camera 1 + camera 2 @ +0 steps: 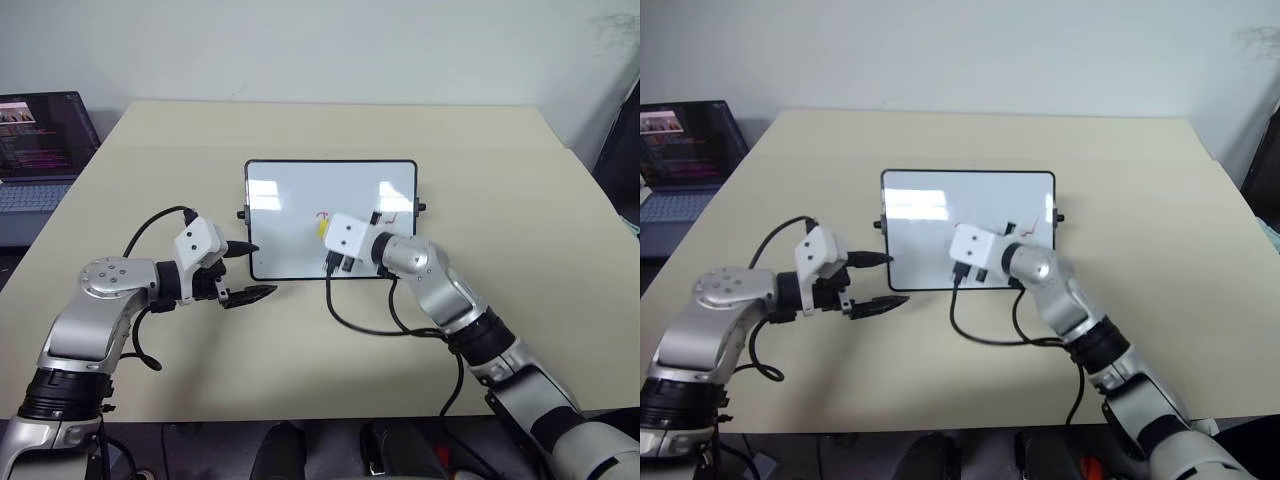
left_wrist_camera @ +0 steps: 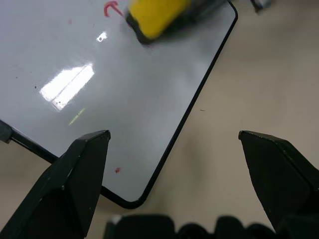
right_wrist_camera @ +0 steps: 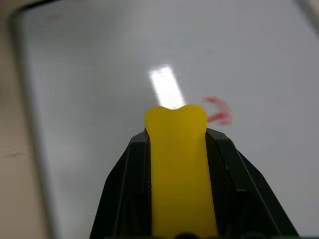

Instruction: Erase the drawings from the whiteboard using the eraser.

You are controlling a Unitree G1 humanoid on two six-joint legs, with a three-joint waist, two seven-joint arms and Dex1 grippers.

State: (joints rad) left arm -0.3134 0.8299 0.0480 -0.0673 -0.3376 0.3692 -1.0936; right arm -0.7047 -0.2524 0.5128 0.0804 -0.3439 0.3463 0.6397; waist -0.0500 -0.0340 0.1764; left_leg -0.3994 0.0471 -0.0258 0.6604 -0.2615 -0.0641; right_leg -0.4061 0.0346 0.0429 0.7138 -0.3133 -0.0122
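The right claw (image 3: 177, 144) is clenched on the yellow eraser (image 3: 178, 164), squeezing its sides in — the foam tip rests over the whiteboard (image 1: 290, 215) just beside a red mark (image 3: 218, 110) at about 2 o'clock from it. The left claw (image 1: 247, 270) stands wide apart, grasping nothing, over the counter (image 1: 300, 350) at the board's 7 o'clock corner.
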